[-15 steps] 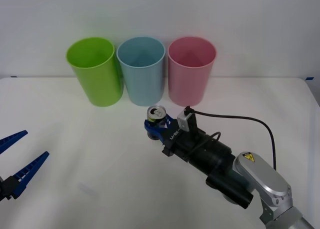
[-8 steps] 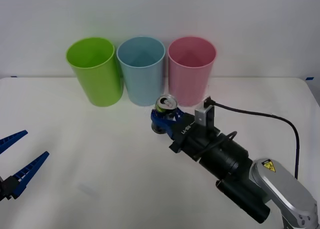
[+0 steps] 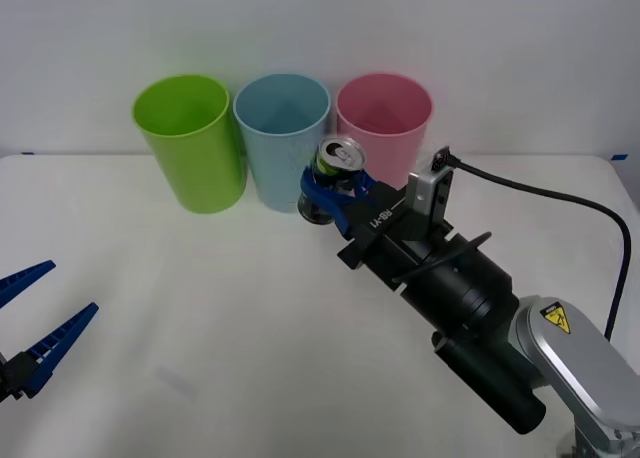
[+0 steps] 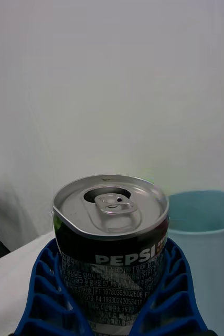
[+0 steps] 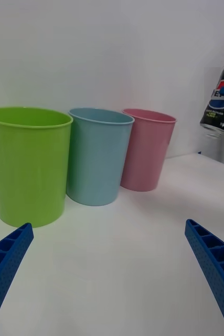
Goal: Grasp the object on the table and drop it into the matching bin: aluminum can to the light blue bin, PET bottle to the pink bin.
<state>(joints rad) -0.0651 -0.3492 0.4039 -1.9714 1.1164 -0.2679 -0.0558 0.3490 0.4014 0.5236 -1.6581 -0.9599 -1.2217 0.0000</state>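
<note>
A plain white wall (image 3: 520,38) stands behind, evenly lit.

3 bins in a row at back of surface (image 3: 200,308), upright, side by side: lime green bin (image 3: 190,143) on robot's left, light blue bin (image 3: 283,141) in middle, pink bin (image 3: 382,141) on right. Right tool (image 3: 333,193) is up off surface w/ aluminum can (image 3: 338,168) between its fingers, can upright, in front of the gap btwn middle & right bins. Left tool (image 3: 40,313) is held well above surface at near left edge, well apart from bins, fingers spread.
</note>
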